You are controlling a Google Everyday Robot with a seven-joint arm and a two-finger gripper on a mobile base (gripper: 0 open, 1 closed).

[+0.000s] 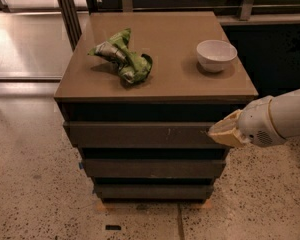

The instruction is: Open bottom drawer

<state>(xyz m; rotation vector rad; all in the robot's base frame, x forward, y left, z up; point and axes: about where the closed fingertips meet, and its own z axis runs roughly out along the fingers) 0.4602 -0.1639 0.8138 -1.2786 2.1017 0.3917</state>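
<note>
The bottom drawer (152, 191) is the lowest and narrowest of three dark grey-brown fronts on the cabinet, and it sits closed just above the floor. The mid-width drawer front (152, 168) is above it. The widest drawer front (140, 134), with pale scratch marks, is on top. My gripper (224, 131), tan-tipped on a white arm, comes in from the right. It sits at the right end of the widest drawer front, well above the bottom drawer. It holds nothing that I can see.
On the brown cabinet top (165, 79) lie a crumpled green chip bag (122, 56) at the left and a white bowl (216, 55) at the right. Speckled floor (35, 184) surrounds the cabinet. A dark counter base stands behind at the right.
</note>
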